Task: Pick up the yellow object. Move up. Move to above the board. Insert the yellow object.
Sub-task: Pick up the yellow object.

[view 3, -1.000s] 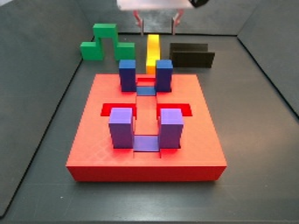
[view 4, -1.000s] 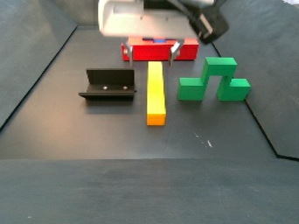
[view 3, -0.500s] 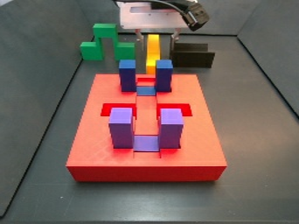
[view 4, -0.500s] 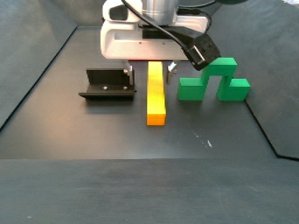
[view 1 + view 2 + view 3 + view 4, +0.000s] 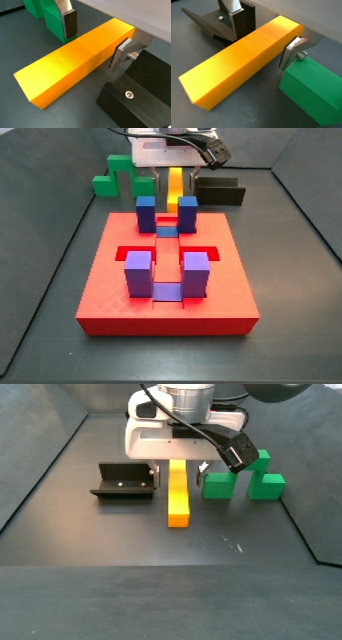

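The yellow object [image 5: 178,499] is a long orange-yellow bar lying flat on the dark floor, between the green stepped block and the fixture. It also shows in a side view [image 5: 177,183] beyond the board [image 5: 167,288], a red slab with blue and purple posts. My gripper [image 5: 181,474] is down over the bar's middle. In both wrist views the gripper [image 5: 97,39] [image 5: 263,37] straddles the bar [image 5: 73,62] [image 5: 238,62]. One finger [image 5: 70,24] stands clear of the bar; the other finger [image 5: 122,52] is at its side. The gripper is open.
The green stepped block [image 5: 247,476] [image 5: 118,176] [image 5: 314,92] lies close on one side of the bar. The black fixture [image 5: 123,481] [image 5: 221,191] [image 5: 137,95] stands close on the other side. Dark walls ring the floor.
My gripper has come down from above the bar until its fingers straddle the bar's middle. The bar, blocks and board have not moved.
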